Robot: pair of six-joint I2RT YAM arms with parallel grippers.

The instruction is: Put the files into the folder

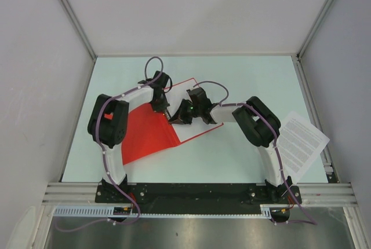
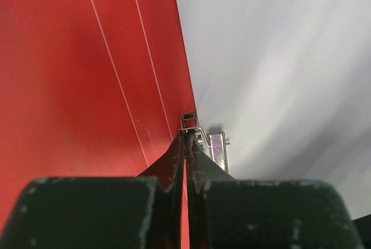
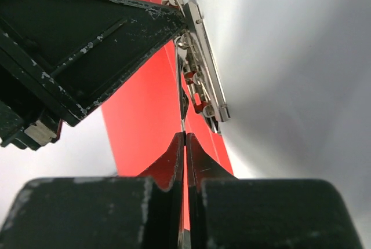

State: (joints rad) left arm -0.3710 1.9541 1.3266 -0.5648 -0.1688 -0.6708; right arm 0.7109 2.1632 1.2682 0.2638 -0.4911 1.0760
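Observation:
The red folder (image 1: 148, 133) lies open at the table's middle, its red cover (image 2: 87, 87) spread to the left and a white surface (image 1: 200, 130) on its right half. A metal clip (image 3: 203, 58) runs along the fold. My left gripper (image 2: 185, 136) is shut, its tips against the clip's end (image 2: 190, 123). My right gripper (image 3: 185, 136) is shut on the clip's thin lever (image 3: 181, 95), just beside the left fingers (image 3: 87, 46). One printed white sheet of the files (image 1: 301, 142) lies at the table's right edge, apart from both grippers (image 1: 177, 114).
Grey walls close in the table on three sides. The printed sheet overhangs the metal rail (image 1: 327, 162) at the right. Both arms reach in over the folder's middle from their bases (image 1: 197, 194) at the near edge.

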